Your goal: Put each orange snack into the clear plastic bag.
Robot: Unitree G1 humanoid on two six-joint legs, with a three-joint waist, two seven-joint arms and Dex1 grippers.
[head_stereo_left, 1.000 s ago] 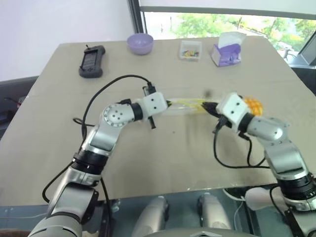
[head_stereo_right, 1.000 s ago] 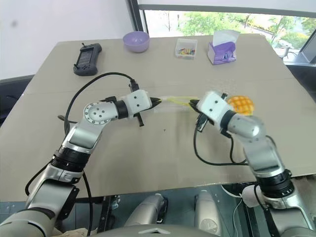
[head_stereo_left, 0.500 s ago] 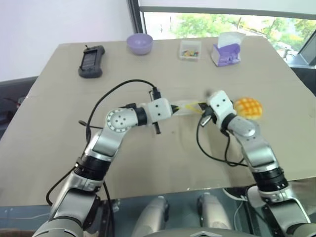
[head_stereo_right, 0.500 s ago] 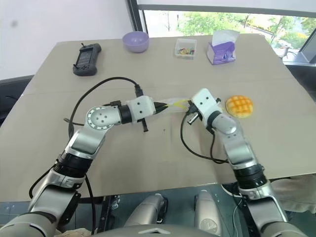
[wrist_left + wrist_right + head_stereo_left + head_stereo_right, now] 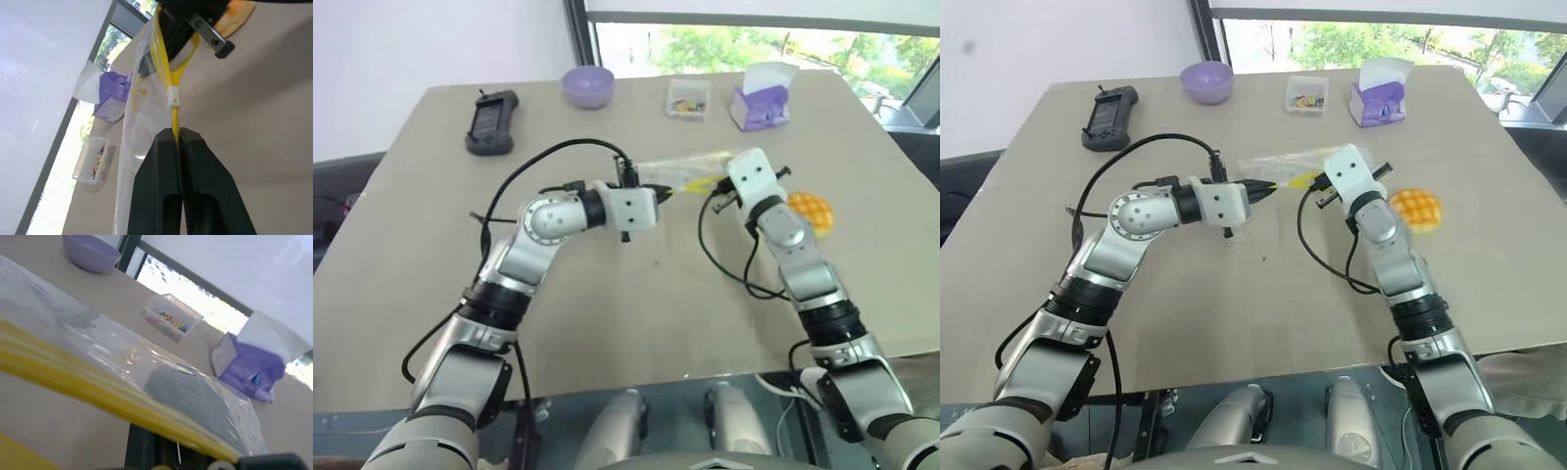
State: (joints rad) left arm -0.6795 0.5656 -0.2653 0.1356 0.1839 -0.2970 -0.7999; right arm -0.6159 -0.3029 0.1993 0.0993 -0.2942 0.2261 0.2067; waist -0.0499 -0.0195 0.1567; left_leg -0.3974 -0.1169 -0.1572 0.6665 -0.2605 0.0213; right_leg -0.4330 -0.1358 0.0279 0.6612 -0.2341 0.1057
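The clear plastic bag (image 5: 1295, 162) is held up above the worktop (image 5: 1234, 304) between the two arms. The left tool (image 5: 177, 139) is clamped on the yellow strip (image 5: 172, 122) along the bag's edge, its fingers (image 5: 200, 166) pressed tight together. The right tool (image 5: 1315, 181) has its fingers inside the bag's mouth at the other end, between the two yellow edges. The orange bun (image 5: 1415, 209) lies on the worktop, just to the right of the right arm, outside the bag. A purple bowl (image 5: 1206, 81), a small clear box (image 5: 1307, 94), a purple tissue box (image 5: 1378, 98) and a black handset (image 5: 1103, 116) are set along the far side.
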